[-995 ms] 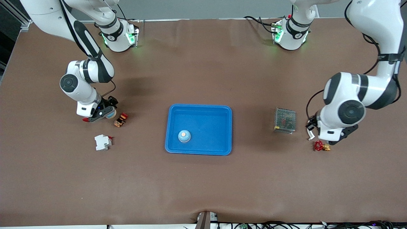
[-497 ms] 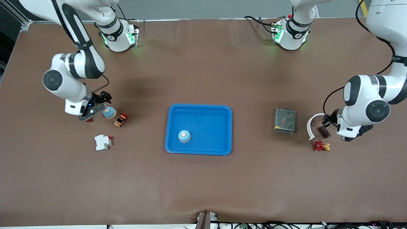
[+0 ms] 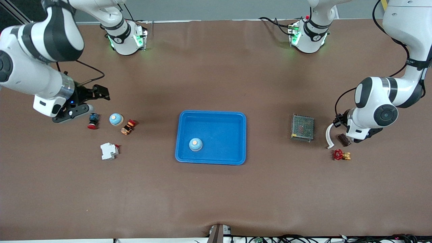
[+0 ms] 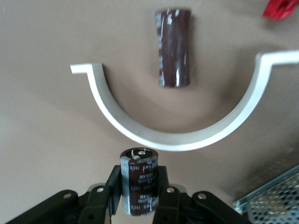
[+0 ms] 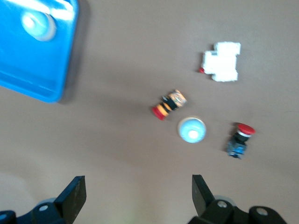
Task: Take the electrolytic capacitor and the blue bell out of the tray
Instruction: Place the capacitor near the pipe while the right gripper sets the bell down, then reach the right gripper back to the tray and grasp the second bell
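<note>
One blue bell [image 3: 195, 144] with an orange top sits in the blue tray [image 3: 211, 113]; the right wrist view shows this bell [image 5: 37, 24] too. A second bell [image 3: 115, 119] [image 5: 191, 129] stands on the table toward the right arm's end. My right gripper [image 3: 100, 92] [image 5: 138, 191] hangs open and empty above the table beside that second bell. My left gripper [image 4: 139, 179] is shut on an upright brown capacitor [image 4: 139, 183], over the white curved bracket [image 4: 182, 137]. Another capacitor [image 3: 343, 140] [image 4: 173, 47] lies on the table beside the bracket.
Around the loose bell lie a red push button [image 3: 92, 120], an orange-and-black part [image 3: 128, 127] and a white breaker [image 3: 109, 151]. A metal mesh power supply [image 3: 302, 127] and a red valve [image 3: 341, 155] sit near the left gripper.
My right arm rose and swung away from the loose bell toward its end of the table, uncovering the red button. My left arm swung outward, then back over the bracket, still gripping the capacitor.
</note>
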`<action>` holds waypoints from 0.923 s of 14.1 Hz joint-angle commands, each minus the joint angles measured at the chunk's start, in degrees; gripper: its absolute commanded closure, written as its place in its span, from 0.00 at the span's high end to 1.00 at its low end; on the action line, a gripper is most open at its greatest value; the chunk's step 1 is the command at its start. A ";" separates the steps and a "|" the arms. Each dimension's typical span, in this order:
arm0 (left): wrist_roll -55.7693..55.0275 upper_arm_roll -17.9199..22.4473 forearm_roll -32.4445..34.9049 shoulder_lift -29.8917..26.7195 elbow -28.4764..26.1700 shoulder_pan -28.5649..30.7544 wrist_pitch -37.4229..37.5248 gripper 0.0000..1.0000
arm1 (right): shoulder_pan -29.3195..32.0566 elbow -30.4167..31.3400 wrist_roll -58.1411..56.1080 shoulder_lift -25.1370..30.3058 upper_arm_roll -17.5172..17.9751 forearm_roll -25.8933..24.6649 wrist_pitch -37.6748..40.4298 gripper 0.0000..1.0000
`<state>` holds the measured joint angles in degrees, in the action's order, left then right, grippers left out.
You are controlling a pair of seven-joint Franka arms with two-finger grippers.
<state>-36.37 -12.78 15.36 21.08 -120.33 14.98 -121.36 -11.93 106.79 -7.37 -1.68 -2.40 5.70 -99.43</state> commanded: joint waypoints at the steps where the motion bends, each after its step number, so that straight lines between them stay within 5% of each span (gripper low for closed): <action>1: -1.24 -0.06 -3.04 -2.19 -5.16 0.22 -4.49 0.00 | -6.33 -4.47 12.34 -2.89 -0.06 1.15 0.56 1.00; 6: -3.52 0.03 -3.40 -1.14 -11.32 0.05 -14.07 0.00 | -10.64 -8.17 25.20 -9.99 -0.15 8.09 -9.35 1.00; 9: -5.02 0.03 -3.32 -0.34 -11.50 -0.13 -14.17 0.00 | -16.00 -9.13 37.57 -16.05 -0.15 7.84 -19.02 1.00; 10: -5.55 0.03 -3.32 -0.43 -11.41 -0.39 -14.00 0.31 | -17.67 -10.71 40.22 -18.68 -0.23 7.49 -20.26 1.00; 11: -5.38 0.03 -3.32 -0.52 -11.24 -0.48 -13.74 0.76 | -18.91 -12.72 42.59 -21.32 -0.23 7.40 -20.45 1.00; 12: -5.29 -0.06 -3.23 -0.78 -10.89 -0.48 -13.65 1.00 | -19.44 -14.74 43.92 -23.70 -0.23 7.31 -20.63 1.00; 13: -5.12 -0.06 -3.23 -1.39 -10.45 -0.48 -13.47 1.00 | -19.88 -16.16 44.37 -25.55 -0.23 7.31 -20.63 1.00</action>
<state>-41.02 -12.78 12.96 21.08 -130.60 14.86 -134.47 -31.00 96.60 34.65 -22.27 -1.91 12.70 -121.26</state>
